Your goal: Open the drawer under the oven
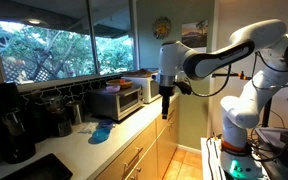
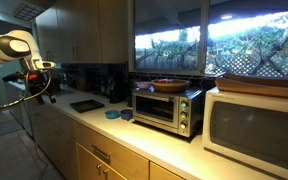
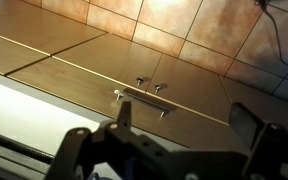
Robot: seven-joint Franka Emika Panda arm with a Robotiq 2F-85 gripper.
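Kitchen counter seen through my three cameras. The oven [image 1: 119, 101], a small silver box with a dark glass door, stands on the pale counter [image 1: 79, 150] below a wide window [image 1: 59, 45]; in an exterior view it sits just beside a larger microwave [image 2: 256, 125]. The drawer [image 1: 134, 153] lies in the tan wood row directly under the counter edge, below the oven, and shows in both exterior views [image 2: 104, 150]. It is closed, with its front flush with the panels around it. From the wrist camera I look down the cabinet face: the drawer [image 3: 189, 100] fills the middle of the view, its slim metal handle [image 3: 141, 100] lying horizontal, with brown floor tiles [image 3: 224, 35] beyond. The white arm [image 1: 234, 50] reaches in from the side, and the gripper [image 1: 165, 112] hangs pointing down, out in front of the counter at about the oven's height. It touches nothing and is apart from the handle. In the wrist view the gripper [image 3: 184, 128] shows two dark fingers [image 3: 124, 118] set wide apart, the jaws empty, with the handle showing in the gap between them. A blue object [image 1: 100, 132] lies on the counter near the oven, and a black coffee maker [image 1: 14, 125] stands at the far end.
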